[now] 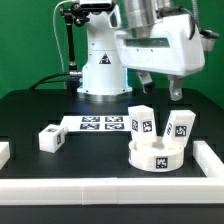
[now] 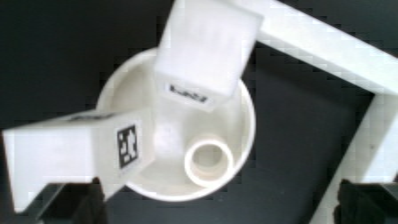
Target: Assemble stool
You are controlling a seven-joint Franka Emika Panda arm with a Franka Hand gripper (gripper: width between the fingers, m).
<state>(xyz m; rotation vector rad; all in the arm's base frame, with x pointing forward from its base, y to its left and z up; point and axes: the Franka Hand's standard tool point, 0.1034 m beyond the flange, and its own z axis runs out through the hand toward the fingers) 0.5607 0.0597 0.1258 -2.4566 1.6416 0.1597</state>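
The round white stool seat [image 1: 158, 157] lies on the black table at the exterior view's right. Two chunky white legs stand on it, one [image 1: 141, 122] on the left side and one [image 1: 178, 127] on the right. A third leg [image 1: 50, 138] lies loose on the table at the exterior view's left. My gripper [image 1: 160, 88] hangs above the seat, open and empty. In the wrist view the seat [image 2: 169, 120] shows below with the two legs [image 2: 205, 50] [image 2: 80, 148] and a free round socket [image 2: 214, 160]. My gripper [image 2: 214, 207] stands wide apart.
The marker board [image 1: 100, 124] lies in front of the robot base [image 1: 103, 70]. White border rails run along the front [image 1: 110, 190], the right [image 1: 210, 160] and the left [image 1: 4, 152]. A rail also shows in the wrist view [image 2: 329, 50].
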